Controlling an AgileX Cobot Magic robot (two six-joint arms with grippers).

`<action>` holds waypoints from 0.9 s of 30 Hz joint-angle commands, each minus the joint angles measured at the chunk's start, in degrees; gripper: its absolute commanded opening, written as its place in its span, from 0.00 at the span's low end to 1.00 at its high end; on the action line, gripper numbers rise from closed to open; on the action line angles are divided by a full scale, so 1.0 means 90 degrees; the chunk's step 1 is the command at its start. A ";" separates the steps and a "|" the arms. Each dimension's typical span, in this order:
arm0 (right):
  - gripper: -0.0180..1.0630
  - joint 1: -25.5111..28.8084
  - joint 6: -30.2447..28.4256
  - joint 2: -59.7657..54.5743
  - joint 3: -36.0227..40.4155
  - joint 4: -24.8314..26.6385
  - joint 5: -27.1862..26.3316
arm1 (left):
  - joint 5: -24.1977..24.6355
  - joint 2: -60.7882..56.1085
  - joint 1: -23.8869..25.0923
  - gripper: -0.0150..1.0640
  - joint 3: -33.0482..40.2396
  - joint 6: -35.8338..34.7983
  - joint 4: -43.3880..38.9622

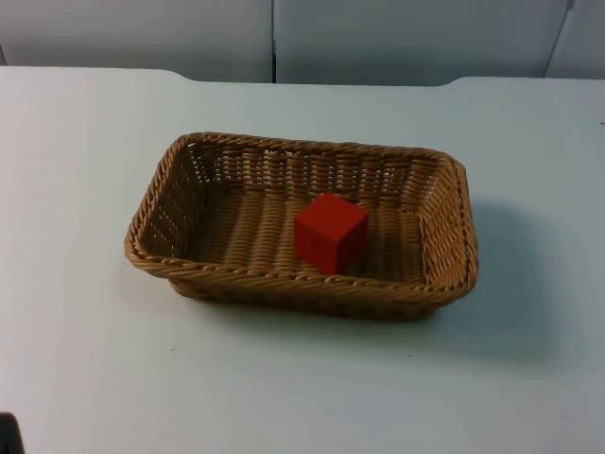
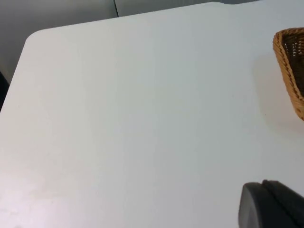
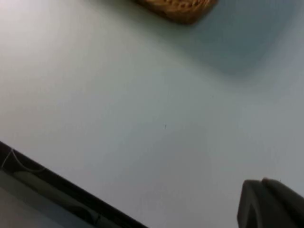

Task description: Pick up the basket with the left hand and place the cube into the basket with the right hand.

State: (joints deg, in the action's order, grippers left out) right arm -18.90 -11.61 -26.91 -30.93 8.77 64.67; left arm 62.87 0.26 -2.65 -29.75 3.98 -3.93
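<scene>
A woven brown basket point(image 1: 293, 280) rests on the white table in the top view, near the middle. A red cube point(image 1: 330, 232) sits inside it, right of the basket's centre, on the woven floor. My left gripper point(image 2: 273, 204) hangs over bare table, well apart from the basket's rim point(image 2: 290, 66). My right gripper point(image 3: 270, 204) is above bare table near the table's edge, far from the basket's corner point(image 3: 178, 8). Neither gripper touches the basket or the cube.
The white table point(image 1: 95, 359) stretches around the basket on all sides. A grey partition wall point(image 1: 378, 38) closes the far side. The table's dark edge point(image 3: 57, 185) runs close to my right gripper.
</scene>
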 commanded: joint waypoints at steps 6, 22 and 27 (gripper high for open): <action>0.01 -0.0026 -0.0016 0.0186 0.0018 0.0052 0.0041 | -0.0155 -0.0029 -0.0036 0.01 0.0055 -0.0132 0.0020; 0.01 0.1114 -0.0016 0.1159 0.0018 0.0358 -0.0259 | -0.0155 -0.0029 -0.0036 0.01 0.0055 -0.0132 0.0020; 0.01 0.1844 -0.0016 0.2239 0.0018 0.0372 -0.0536 | -0.0155 -0.0029 -0.0036 0.01 0.0055 -0.0132 0.0020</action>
State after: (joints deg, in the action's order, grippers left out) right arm -3.36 -11.61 -7.94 -30.93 11.74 60.72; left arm 62.25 0.26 -2.65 -29.51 3.26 -3.93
